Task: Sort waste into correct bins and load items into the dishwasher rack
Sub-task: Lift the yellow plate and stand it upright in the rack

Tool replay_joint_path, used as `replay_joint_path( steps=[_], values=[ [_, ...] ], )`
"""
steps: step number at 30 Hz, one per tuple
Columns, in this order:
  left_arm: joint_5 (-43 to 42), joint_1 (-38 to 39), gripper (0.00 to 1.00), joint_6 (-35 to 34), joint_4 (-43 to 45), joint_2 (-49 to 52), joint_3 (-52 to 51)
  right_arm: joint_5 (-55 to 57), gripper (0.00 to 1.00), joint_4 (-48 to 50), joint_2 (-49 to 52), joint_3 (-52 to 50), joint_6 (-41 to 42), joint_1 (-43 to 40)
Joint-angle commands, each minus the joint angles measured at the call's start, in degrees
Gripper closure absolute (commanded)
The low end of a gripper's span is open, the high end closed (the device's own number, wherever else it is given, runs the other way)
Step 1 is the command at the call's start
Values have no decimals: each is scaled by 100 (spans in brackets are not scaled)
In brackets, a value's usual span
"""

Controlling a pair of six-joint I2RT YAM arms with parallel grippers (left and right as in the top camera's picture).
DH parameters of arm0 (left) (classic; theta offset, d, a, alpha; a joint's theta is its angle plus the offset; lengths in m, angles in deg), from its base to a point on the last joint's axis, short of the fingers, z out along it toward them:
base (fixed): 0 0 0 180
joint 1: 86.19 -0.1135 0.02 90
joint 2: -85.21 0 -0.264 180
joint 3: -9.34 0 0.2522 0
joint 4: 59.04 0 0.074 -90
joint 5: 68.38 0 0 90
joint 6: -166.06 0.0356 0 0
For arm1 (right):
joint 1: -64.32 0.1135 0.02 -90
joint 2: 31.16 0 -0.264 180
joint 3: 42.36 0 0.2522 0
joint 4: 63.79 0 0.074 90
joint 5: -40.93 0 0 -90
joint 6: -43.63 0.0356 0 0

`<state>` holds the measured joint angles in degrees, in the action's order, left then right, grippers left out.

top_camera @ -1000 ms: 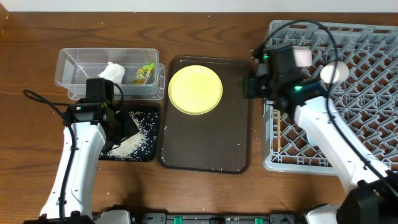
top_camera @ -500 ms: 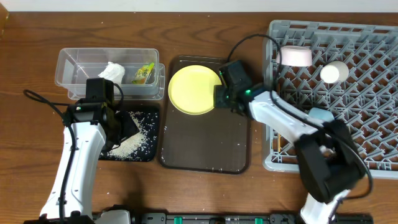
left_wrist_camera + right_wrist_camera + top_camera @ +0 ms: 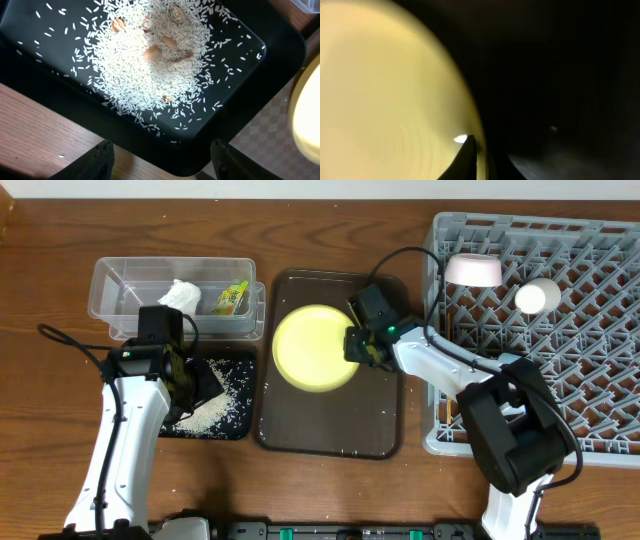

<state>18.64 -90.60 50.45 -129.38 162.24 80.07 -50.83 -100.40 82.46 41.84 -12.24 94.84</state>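
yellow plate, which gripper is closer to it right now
Right. The right gripper is at the right rim of the yellow plate, over the brown tray. The left gripper hangs over the black tray of rice, off to the plate's left.

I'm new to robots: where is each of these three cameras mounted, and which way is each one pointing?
Overhead: fixed above the table, looking straight down; both arms and the rack show.
Left wrist: on the left arm, looking down into the black tray of rice; the left end effector shows at the bottom edge.
Right wrist: on the right arm, close against the yellow plate; one fingertip shows.
Shared: overhead and left wrist both show the black tray and the plate's edge.
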Motion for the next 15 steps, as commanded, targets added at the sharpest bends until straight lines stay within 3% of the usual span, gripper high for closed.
replay_joint_path(
  steps=[1,8,15],
  values=[
    [70,-20,35,48,-17,-33,-48,68,99,-105,-391,-9,-127,-173],
    [70,-20,35,48,-20,-33,-48,251,99,-374,-1657,-9,-1143,-503],
    [70,-20,35,48,-17,-33,-48,1582,99,-973,-3040,-9,-2017,-833]
  ],
)
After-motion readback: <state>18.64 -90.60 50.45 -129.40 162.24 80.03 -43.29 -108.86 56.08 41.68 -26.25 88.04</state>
